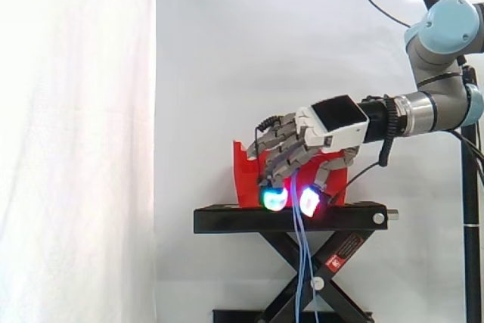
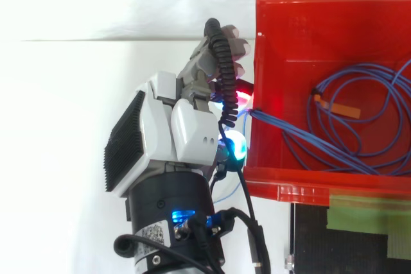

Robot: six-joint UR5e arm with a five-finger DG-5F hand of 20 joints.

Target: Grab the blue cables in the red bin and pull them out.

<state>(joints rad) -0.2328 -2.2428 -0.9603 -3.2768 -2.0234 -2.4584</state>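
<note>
While blue cables [image 2: 302, 136] trail over the wall of the red bin [image 2: 289, 49] | hand [image 2: 186, 126] just outside, fingers [image 1: 283, 154] clenched round them | strands hang past stand [image 1: 227, 219]

Beyond the fingers [image 2: 199, 62], the red bin [image 2: 334, 4] runs off the top view's right edge, which also cuts the coil of blue cables [image 2: 289, 131]. Where the strands reach the hand [image 2: 186, 126], its curled fingers cover the pinch from above (the palm too). Below the pads, the cables leave the side view's bottom edge.
</note>
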